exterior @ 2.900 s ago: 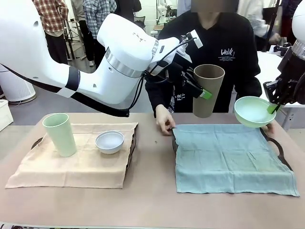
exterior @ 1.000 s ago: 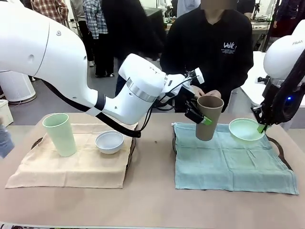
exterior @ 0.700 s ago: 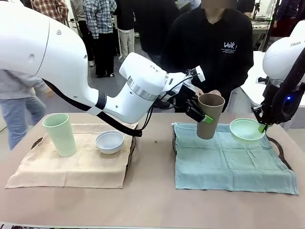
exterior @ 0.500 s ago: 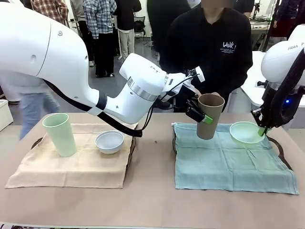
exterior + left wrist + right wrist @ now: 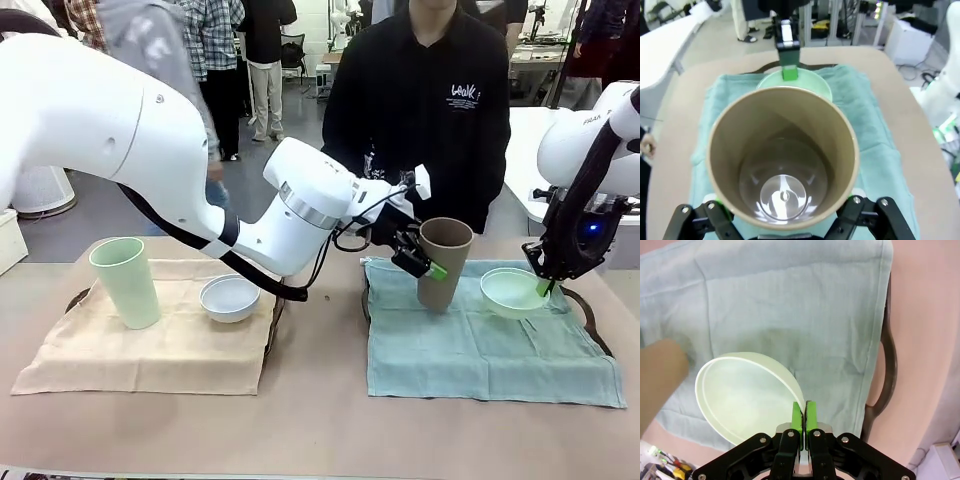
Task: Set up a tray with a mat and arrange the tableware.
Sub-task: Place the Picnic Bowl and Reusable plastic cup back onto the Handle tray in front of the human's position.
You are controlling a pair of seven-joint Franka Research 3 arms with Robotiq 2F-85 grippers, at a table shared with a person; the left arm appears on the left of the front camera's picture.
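My left gripper (image 5: 427, 264) is shut on the taupe-brown cup (image 5: 443, 264), gripping it by the sides and holding it nearly upright at the back of the teal mat (image 5: 490, 345). Seen from the left wrist, the brown cup (image 5: 782, 155) is empty. My right gripper (image 5: 545, 287) is shut on the rim of the mint green bowl (image 5: 511, 293), low over the mat's back right. From the right wrist, the green pads (image 5: 797, 417) pinch the bowl (image 5: 742, 395) by its rim. The pale green cup (image 5: 125, 282) and white bowl (image 5: 230, 297) stand on the beige mat (image 5: 150, 345).
Dark tray handles show under the teal mat (image 5: 586, 312) (image 5: 885, 385). A person in black stands at the far edge behind the cup. The front half of the teal mat and the table strip between the two trays are bare.
Both arms have come down: the brown cup and the mint bowl dropped from mid-air to the level of the teal mat. The person's hand has left the mat's corner.
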